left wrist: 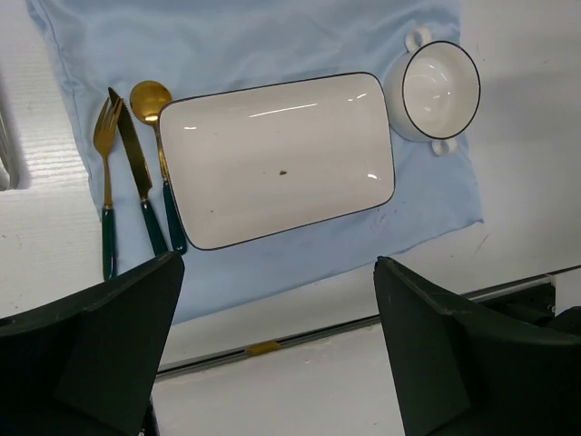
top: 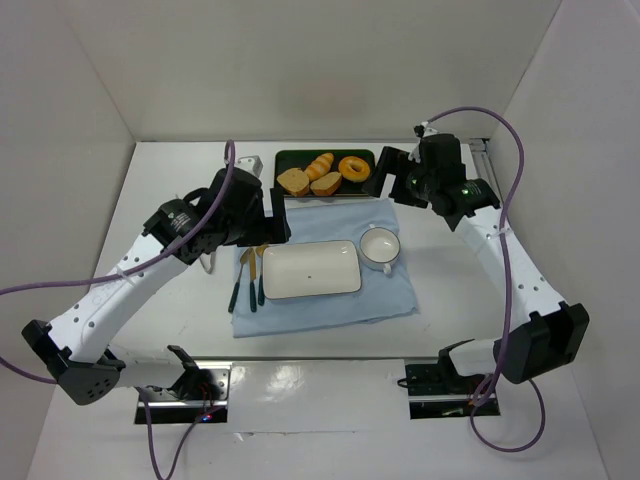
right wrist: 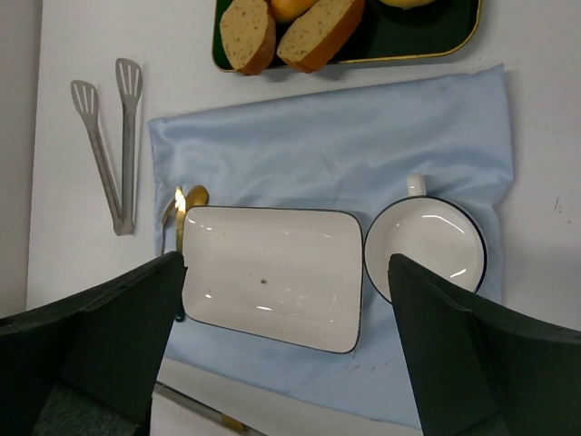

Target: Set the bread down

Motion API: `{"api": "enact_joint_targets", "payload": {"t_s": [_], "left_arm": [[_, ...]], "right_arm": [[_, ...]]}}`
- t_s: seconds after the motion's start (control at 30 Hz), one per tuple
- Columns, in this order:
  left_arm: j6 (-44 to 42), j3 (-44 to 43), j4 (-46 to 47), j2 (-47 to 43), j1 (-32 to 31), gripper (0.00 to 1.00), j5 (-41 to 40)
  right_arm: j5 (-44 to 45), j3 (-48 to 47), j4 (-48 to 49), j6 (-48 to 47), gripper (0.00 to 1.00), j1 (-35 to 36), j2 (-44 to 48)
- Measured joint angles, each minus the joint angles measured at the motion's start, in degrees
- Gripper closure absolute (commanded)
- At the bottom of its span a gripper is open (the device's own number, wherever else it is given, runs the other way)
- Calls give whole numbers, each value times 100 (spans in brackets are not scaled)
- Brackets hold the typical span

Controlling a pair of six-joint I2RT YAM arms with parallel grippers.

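Note:
The bread [top: 293, 181] is a round slice with a golden-brown face and dark crust. It lies at the left end of a dark green tray [top: 290, 157] at the back, and also shows in the right wrist view [right wrist: 247, 34]. My left gripper [top: 268, 218] is open and empty, held high over the left end of the blue cloth; in its own view [left wrist: 281, 363] the fingers frame the table's near edge. My right gripper [top: 387, 175] is open and empty, just right of the tray; in its own view [right wrist: 286, 354] it hangs above the white plate [right wrist: 272, 277].
The tray also holds a ridged roll [top: 320, 165], a cut loaf piece [top: 327, 184] and a ring-shaped bun [top: 353, 168]. On the blue cloth [top: 385, 295] lie a white rectangular plate [top: 311, 269], a white bowl [top: 379, 246] and gold cutlery [top: 250, 280]. Metal tongs [right wrist: 118, 136] lie left of the cloth.

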State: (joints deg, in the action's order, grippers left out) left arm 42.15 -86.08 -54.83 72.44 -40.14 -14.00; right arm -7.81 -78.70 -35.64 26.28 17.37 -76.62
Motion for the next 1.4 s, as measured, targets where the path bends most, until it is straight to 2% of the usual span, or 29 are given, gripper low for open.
{"api": "enact_joint_targets", "payload": {"t_s": [0.43,0.7,0.87,0.97,1.07,1.2,1.4], "left_arm": [[-59,116,212,-52,0,0,-142],[-144,284,179,129,153,0,-922],[-122,306,52,955,490,0,-1569],[-116,769,236,1182,706,0,-1735],[-146,1482,601,1075,1069,0,-1565],[-205,2253,1207,715,1869,0,-1161],[-529,2350,1770,643,2411,0,-1097]], "right_arm": [[72,295,343,-496,0,39,234],[98,518,584,-634,0,39,363],[96,673,658,-649,0,87,214],[155,612,678,-649,0,164,-33],[269,439,686,-623,0,212,-304],[459,201,713,-553,0,216,-518],[551,-103,901,-503,0,212,-704]]}}
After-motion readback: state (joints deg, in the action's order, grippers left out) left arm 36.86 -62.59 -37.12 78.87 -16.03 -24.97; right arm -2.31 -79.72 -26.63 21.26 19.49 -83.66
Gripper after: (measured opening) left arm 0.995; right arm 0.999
